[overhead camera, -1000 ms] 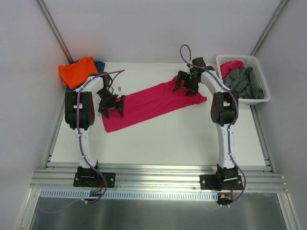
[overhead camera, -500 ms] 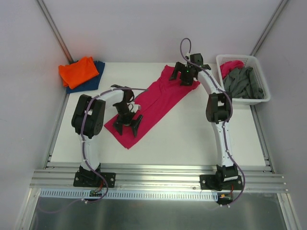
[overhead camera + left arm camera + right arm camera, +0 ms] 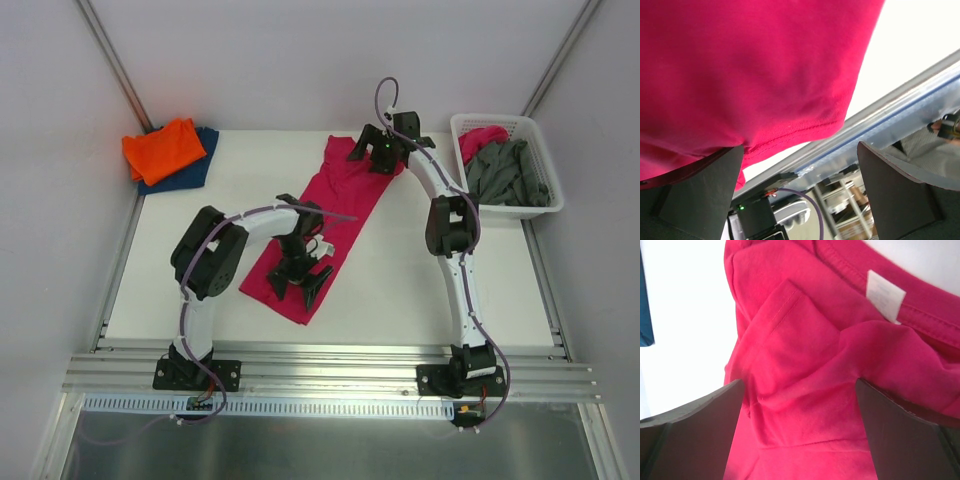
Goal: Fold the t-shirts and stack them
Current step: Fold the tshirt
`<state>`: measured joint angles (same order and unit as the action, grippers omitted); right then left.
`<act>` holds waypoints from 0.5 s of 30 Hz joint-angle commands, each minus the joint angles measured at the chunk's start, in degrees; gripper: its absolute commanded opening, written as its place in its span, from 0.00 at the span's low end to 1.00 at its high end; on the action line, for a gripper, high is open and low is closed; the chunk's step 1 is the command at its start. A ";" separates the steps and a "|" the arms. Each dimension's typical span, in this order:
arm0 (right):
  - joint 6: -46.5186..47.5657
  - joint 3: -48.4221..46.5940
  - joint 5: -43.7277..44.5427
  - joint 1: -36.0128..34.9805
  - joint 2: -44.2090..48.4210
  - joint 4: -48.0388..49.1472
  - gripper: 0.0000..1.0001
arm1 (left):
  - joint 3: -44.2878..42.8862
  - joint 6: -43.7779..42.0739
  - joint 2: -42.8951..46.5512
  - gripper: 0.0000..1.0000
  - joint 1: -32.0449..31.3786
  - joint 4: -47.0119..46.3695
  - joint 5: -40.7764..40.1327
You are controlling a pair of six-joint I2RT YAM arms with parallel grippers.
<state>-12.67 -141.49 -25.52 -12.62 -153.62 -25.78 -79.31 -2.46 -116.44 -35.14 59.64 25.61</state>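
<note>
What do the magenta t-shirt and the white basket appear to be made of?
Magenta t-shirt: soft knit cloth, probably cotton jersey, with a matte finish. It wrinkles and folds over itself, and it has stitched hems and a sewn white label at the collar.
White basket: looks like rigid moulded plastic with a smooth finish. Its lattice-cut walls hold their shape around the clothes inside.

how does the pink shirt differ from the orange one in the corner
The pink shirt lies stretched in a long diagonal strip mid-table; the orange shirt is folded compact in the far left corner. The pink one rests on the bare table, the orange one on a dark blue shirt. The left end effector and right end effector are at the pink shirt's ends; neither is near the orange one. Both are plain cloth.
</note>
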 commanded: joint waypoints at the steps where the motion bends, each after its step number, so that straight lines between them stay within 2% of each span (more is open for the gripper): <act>1: -1.31 -1.42 0.20 -0.56 -2.74 -0.85 0.99 | -1.29 0.61 -1.07 0.99 -4.57 0.04 3.66; 8: -2.10 -2.21 0.21 -1.09 -3.18 0.12 1.00 | -4.53 1.23 -4.40 0.99 -8.80 -0.05 4.98; 15: -3.06 -2.74 0.03 -2.84 -3.70 1.26 1.00 | -9.63 1.67 -8.71 0.99 -9.86 0.22 6.21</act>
<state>-14.55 -142.76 -25.85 -13.67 -154.87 -23.53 -86.94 -0.38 -122.78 -44.16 62.39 30.52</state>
